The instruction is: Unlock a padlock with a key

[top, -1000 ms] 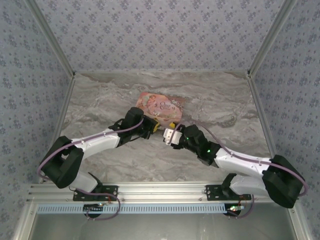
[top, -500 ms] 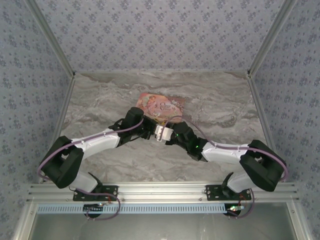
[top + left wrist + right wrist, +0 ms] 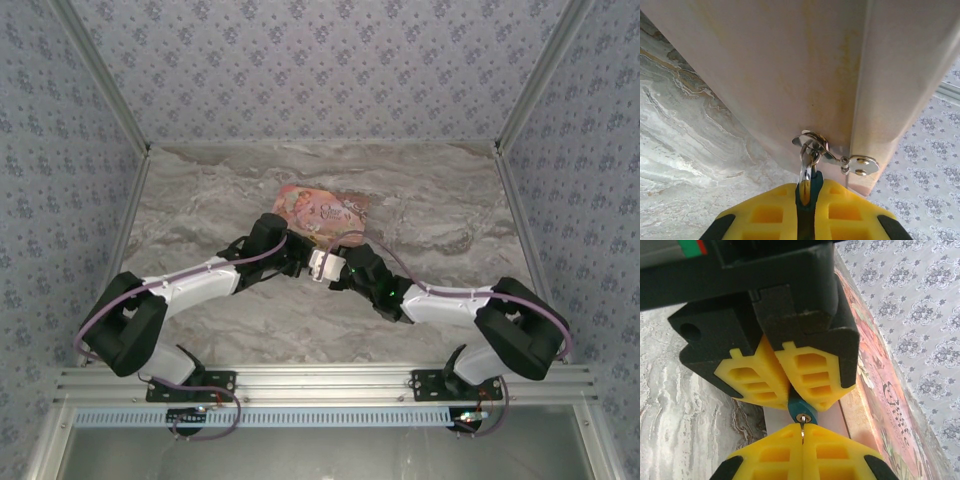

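Both arms reached in from their bases at the near edge of the worktop (image 3: 200, 200). My left arm (image 3: 190, 285) and right arm (image 3: 450, 300) lay low and angled inward, making a shallow V. My left gripper (image 3: 298, 258) and right gripper (image 3: 322, 266) met nose to nose near the worktop's middle. Left fingers (image 3: 765, 217) were clamped on the padlock (image 3: 801, 407) body. Right fingers (image 3: 770, 455) were pressed pad to pad, pinching the key (image 3: 802, 428). The two sets of yellow fingertips were just apart, roughly in line.
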You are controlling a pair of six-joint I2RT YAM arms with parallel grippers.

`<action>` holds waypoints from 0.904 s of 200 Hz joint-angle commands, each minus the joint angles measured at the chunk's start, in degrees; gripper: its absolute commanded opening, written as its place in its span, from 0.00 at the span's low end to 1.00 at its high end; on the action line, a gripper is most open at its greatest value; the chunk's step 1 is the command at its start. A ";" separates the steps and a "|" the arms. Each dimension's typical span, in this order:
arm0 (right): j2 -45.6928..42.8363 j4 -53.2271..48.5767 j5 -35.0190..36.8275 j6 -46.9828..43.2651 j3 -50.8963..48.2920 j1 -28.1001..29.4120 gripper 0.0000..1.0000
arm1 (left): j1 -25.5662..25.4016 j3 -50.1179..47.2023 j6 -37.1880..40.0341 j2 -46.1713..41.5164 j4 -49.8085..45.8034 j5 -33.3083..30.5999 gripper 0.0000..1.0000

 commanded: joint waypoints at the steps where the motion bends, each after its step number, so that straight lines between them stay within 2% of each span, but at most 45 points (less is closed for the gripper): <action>1: 1.29 1.52 2.29 3.04 1.42 -0.33 0.00 | -0.46 1.98 -0.65 -0.19 1.74 1.79 0.00; 34: 1.41 0.69 2.59 6.82 1.63 -0.50 0.00 | -0.41 1.88 -0.71 -0.07 1.90 1.77 0.00; 61: 1.36 -0.36 1.46 14.23 1.77 -1.11 0.00 | -0.41 1.92 -0.82 0.03 2.12 1.77 0.00; 87: 1.68 -0.39 -2.49 23.14 1.68 -2.04 0.00 | -0.45 1.77 -0.83 0.10 2.26 1.79 0.00; 181: 7.80 1.09 -12.13 44.80 1.19 -4.55 0.00 | -0.42 0.66 0.61 2.76 2.54 0.84 0.02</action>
